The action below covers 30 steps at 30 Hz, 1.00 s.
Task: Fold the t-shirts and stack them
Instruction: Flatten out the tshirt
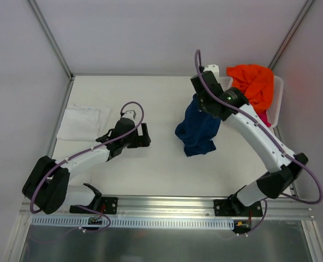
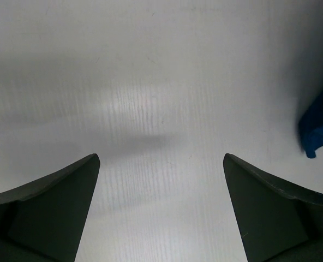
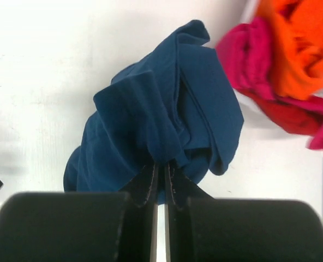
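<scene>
A navy blue t-shirt (image 1: 197, 131) hangs bunched from my right gripper (image 1: 204, 103), its lower part resting on the table right of centre. In the right wrist view my right gripper (image 3: 161, 166) is shut on a pinch of this navy shirt (image 3: 150, 120). A folded white t-shirt (image 1: 82, 121) lies flat at the left. An orange t-shirt (image 1: 252, 82) and a magenta-pink one (image 1: 264, 118) fill the basket at the back right. My left gripper (image 1: 144, 135) is open and empty over bare table; its view shows the navy shirt's edge (image 2: 318, 131) at the right.
The white slatted basket (image 1: 277, 101) stands at the back right against the wall. The orange cloth (image 3: 298, 43) and pink cloth (image 3: 243, 54) show close beside the held shirt. Metal frame rails border the table at left and back.
</scene>
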Each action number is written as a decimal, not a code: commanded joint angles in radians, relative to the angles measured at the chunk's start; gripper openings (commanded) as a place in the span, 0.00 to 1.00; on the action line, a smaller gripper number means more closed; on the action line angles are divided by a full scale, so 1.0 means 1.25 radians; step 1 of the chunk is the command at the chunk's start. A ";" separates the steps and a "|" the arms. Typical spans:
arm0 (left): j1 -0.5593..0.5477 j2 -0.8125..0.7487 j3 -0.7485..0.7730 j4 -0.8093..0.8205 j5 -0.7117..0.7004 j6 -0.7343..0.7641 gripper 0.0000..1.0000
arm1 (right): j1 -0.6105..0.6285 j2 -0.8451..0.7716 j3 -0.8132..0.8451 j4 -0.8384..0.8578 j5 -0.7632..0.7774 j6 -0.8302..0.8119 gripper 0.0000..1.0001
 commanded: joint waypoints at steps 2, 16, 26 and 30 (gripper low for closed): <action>-0.007 0.009 0.067 -0.005 -0.003 0.010 0.99 | -0.007 -0.097 -0.069 -0.083 0.064 -0.025 0.00; -0.021 -0.027 0.093 -0.015 -0.013 0.003 0.99 | 0.012 -0.272 -0.177 0.018 -0.261 -0.047 0.01; -0.021 -0.083 0.060 -0.031 -0.055 -0.005 0.99 | 0.028 -0.177 -0.112 0.053 -0.386 -0.099 0.00; -0.022 -0.095 0.050 -0.031 -0.067 -0.008 0.99 | 0.022 -0.044 -0.172 0.034 -0.300 -0.057 0.01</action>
